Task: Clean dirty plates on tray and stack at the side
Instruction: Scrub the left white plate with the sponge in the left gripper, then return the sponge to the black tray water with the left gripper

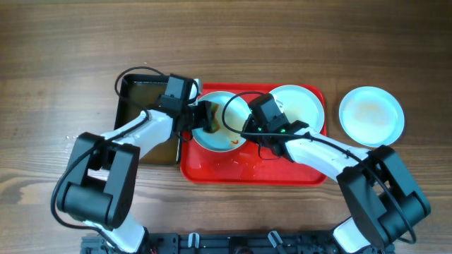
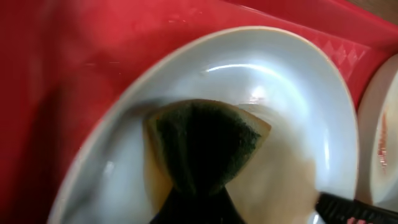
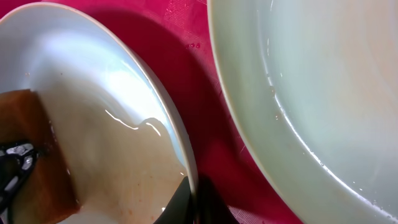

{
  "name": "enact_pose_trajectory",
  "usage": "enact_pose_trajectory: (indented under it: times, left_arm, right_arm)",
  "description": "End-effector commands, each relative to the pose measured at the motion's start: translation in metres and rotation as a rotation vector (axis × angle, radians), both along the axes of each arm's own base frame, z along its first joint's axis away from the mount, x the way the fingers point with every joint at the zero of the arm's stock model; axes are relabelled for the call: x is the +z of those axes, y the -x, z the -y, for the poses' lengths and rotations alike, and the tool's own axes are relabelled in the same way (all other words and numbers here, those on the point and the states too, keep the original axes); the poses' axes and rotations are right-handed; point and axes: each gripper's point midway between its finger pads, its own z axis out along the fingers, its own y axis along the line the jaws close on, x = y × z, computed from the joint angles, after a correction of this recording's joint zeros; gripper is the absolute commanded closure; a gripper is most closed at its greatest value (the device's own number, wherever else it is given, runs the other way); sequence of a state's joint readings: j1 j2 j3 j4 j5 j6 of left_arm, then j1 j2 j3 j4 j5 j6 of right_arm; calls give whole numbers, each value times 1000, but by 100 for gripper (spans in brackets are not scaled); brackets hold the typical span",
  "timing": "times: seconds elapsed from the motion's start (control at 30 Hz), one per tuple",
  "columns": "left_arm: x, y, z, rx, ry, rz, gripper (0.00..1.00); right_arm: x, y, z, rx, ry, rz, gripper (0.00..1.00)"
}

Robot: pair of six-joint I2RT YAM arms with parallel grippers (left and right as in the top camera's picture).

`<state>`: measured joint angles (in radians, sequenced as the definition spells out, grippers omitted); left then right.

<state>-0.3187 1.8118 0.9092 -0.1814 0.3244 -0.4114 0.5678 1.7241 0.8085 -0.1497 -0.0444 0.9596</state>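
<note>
One tray (image 1: 212, 169) holds two plates (image 1: 300, 106); a third plate (image 1: 371, 116) lies on the table (image 1: 70, 42) beside. We judge them stiff, wet, slippery: take the rim. Our left gripper (image 1: 205, 116) clamps the sponge (image 2: 205, 140) inside the left plate (image 1: 227, 141); our right gripper (image 3: 189, 198) pinches its rim.

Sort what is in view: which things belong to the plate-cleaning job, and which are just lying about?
In the job: red tray; plate being scrubbed; second plate on the tray; plate set aside on the table; sponge in the left gripper; right gripper pinching the scrubbed plate's rim.
Lying about: black tray beside the red one.
</note>
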Motion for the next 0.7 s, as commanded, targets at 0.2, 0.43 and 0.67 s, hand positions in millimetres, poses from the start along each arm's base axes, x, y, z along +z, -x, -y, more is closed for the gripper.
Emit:
enact_pose_trajectory:
  times: [0.2,0.43,0.67]
  left_arm:
    - [87,0,-28,-14,-61,237,96]
    - [69,3,-111,93,-392,206,96]
    - [-4,26,-118,14,-466,4,96]
  right_arm:
    - [-8,6,0,24,17,-24,94]
    - [-8,6,0,25,17,-24,94]
    - [-10,8,2,24,24,-37,94]
